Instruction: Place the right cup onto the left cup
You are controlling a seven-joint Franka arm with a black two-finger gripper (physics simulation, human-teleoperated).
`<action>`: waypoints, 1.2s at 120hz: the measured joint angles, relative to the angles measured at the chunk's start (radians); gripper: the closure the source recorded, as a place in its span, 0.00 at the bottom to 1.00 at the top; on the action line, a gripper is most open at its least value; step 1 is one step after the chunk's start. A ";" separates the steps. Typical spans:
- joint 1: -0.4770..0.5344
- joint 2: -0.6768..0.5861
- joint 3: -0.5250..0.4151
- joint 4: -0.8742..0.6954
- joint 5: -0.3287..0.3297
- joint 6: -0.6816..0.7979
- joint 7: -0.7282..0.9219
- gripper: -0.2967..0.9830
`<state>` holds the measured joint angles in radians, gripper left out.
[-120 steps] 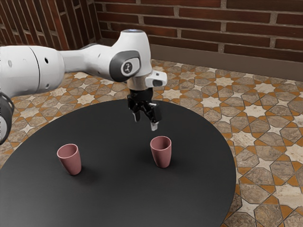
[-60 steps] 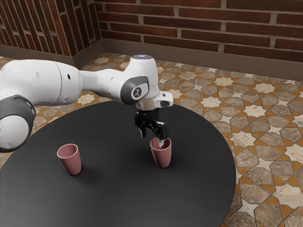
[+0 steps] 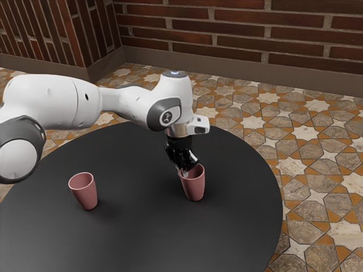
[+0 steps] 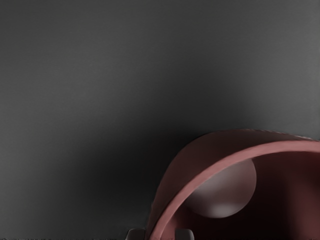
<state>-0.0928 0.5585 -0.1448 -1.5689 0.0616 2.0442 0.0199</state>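
Closing on the wall of the right cup (image 3: 194,187) looks to be your step in hand. Your fingers (image 4: 160,234) stand a little apart, astride its wall, one tip inside the mouth and one outside; you can't tell whether either tip touches. They meet the rim on the side that faces the left cup (image 3: 87,195), so the body and mouth of the cup they straddle lie off to one side of them, toward the exterior view's right. Both cups are upright on the tabletop (image 3: 142,238), well apart.

Once you have a firm pinch, the lift should go straight up and the carry toward the exterior view's left. Judge the placing by the cup's middle, not by your fingertips, since a pinch at the rim leaves the weight off-centre and could let it tilt.

The hand hides part of the rim in the exterior view, and the wrist view cuts the cup off. Inside it you see a pale rounded patch (image 4: 222,192), perhaps the base; you can't be sure.
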 joint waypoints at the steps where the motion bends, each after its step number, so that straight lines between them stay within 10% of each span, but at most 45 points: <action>1: 0.000 0.000 0.000 0.000 0.000 0.000 0.000 0.79; 42: -0.010 -0.036 -0.001 -0.010 0.009 -0.007 -0.014 0.84; 99: 0.068 -0.479 0.010 -0.318 -0.054 -0.050 -0.016 0.85; 144: 0.082 -0.639 0.181 -0.418 -0.071 -0.158 0.012 0.85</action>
<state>-0.0111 -0.0809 0.0362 -1.9871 -0.0097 1.8866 0.0324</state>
